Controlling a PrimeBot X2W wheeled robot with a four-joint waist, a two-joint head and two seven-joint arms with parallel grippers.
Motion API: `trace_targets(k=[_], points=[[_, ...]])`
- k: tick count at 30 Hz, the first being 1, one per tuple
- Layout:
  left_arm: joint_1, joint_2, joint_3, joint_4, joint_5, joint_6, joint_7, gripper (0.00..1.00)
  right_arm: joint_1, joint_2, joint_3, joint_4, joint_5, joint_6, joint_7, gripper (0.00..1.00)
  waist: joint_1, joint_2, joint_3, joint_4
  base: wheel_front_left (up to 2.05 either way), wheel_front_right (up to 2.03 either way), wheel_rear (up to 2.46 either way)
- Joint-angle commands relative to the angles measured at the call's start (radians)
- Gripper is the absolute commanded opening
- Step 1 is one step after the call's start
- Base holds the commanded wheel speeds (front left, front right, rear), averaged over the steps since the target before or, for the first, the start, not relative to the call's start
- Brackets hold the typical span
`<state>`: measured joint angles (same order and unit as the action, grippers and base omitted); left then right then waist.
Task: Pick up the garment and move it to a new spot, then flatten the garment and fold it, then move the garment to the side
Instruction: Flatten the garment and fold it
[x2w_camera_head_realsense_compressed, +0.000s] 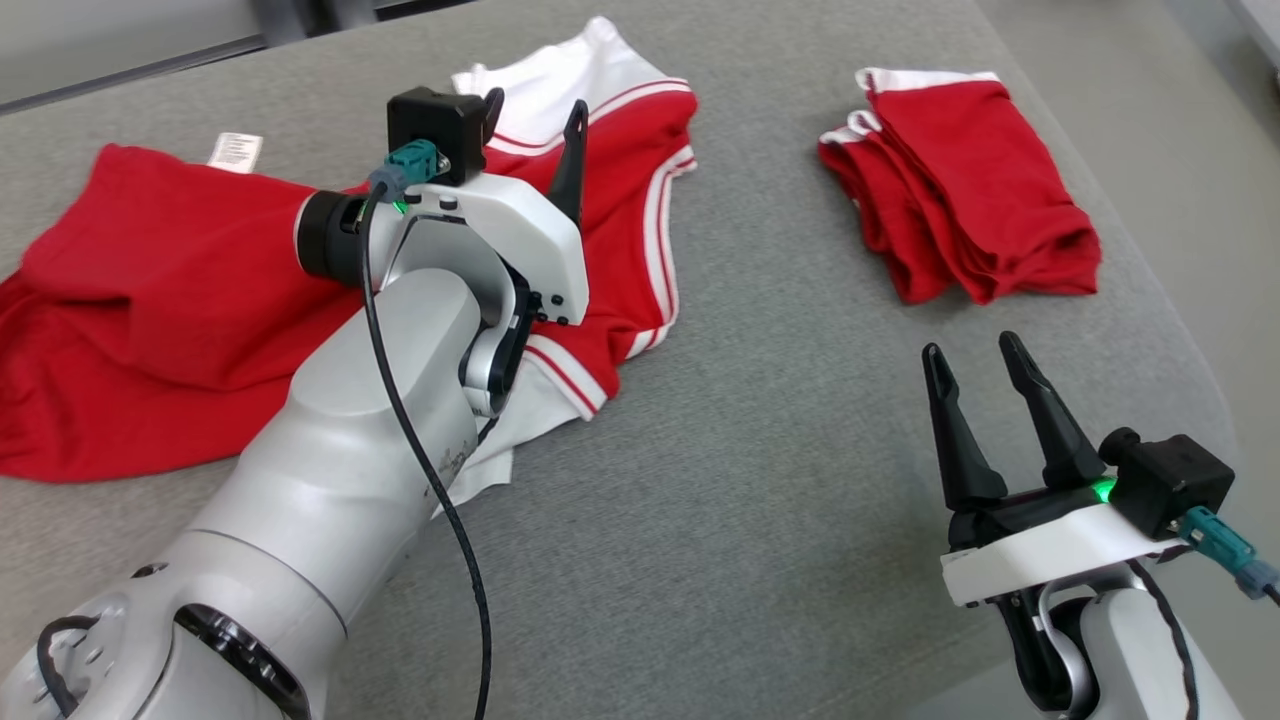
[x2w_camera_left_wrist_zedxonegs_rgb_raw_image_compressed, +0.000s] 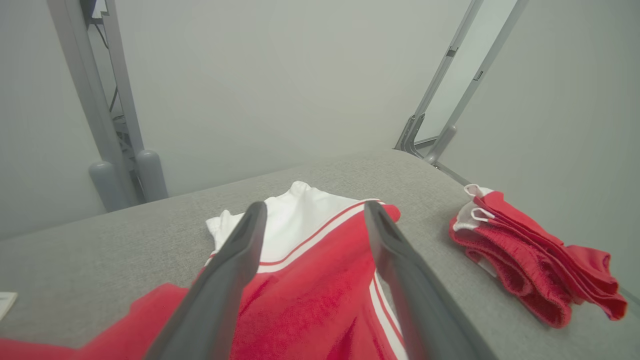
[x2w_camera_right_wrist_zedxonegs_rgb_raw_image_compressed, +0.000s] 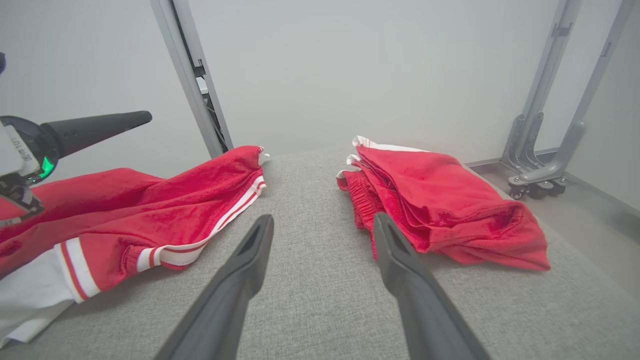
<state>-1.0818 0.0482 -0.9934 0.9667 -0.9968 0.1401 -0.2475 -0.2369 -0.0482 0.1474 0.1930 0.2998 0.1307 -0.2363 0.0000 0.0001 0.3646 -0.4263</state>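
left forearm (x2w_camera_head_realsense_compressed: 330, 470) lies nearest, stretched over the red garment (x2w_camera_head_realsense_compressed: 170, 300). the garment sprawls rumpled on the left half of the grey table (x2w_camera_head_realsense_compressed: 780, 430), with a white edge running under the arm. left gripper (x2w_camera_head_realsense_compressed: 535, 102) is over the cloth, fingers spread, pinching nothing. right gripper (x2w_camera_head_realsense_compressed: 972, 347) is spread too, over bare table. likely trouble: the forearm drags the cloth as it moves off, or a pinch catches doubled layers and bunches them. folded pile (x2w_camera_head_realsense_compressed: 960, 190) sits well apart.

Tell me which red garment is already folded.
The right garment, a compact stack; the striped garment under the left gripper lies spread out.
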Motion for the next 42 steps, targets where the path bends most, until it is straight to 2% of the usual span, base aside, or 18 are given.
trace_targets(k=[1, 5, 9, 15, 24, 31, 42], points=[[0.012, 0.005, -0.005, -0.004, -0.005, -0.006, -0.008, 1.00, -0.001, -0.005, -0.009, -0.005, -0.007, 0.000, 0.004, 1.00, 0.0000, -0.0001, -0.021, 0.038, 0.00, 0.00, 0.00], [0.040, 0.005, -0.013, -0.008, -0.004, -0.006, -0.015, 1.00, 0.017, -0.005, -0.038, -0.019, -0.031, 0.000, 0.017, 1.00, 0.0000, -0.0001, -0.054, 0.108, 0.00, 0.00, 0.00], [0.072, 0.012, 0.019, -0.017, 0.016, 0.004, -0.020, 1.00, 0.036, -0.005, -0.067, -0.039, -0.049, 0.000, 0.033, 1.00, 0.0000, -0.0001, -0.091, 0.179, 0.00, 0.00, 0.00], [0.191, 0.069, 0.126, -0.124, 0.077, 0.029, -0.018, 1.00, 0.073, -0.005, -0.098, -0.072, -0.071, 0.000, 0.062, 1.00, 0.0000, -0.0001, -0.140, 0.270, 0.00, 0.00, 0.00], [0.365, 0.146, 0.218, -0.246, 0.144, 0.057, -0.019, 1.00, 0.108, -0.005, -0.122, -0.106, -0.083, 0.000, 0.095, 1.00, 0.0000, -0.0001, -0.191, 0.345, 0.00, 0.00, 0.00], [0.443, 0.187, 0.282, -0.245, 0.103, 0.071, -0.017, 1.00, 0.113, -0.005, -0.115, -0.133, -0.084, 0.000, 0.118, 1.00, 0.0000, -0.0001, -0.188, 0.359, 0.00, 0.00, 0.00], [0.409, 0.239, 0.382, -0.102, 0.021, 0.042, -0.012, 1.00, 0.087, -0.005, -0.101, -0.164, -0.100, 0.000, 0.133, 1.00, 0.0000, -0.0001, -0.106, 0.283, 0.00, 0.00, 0.00]])
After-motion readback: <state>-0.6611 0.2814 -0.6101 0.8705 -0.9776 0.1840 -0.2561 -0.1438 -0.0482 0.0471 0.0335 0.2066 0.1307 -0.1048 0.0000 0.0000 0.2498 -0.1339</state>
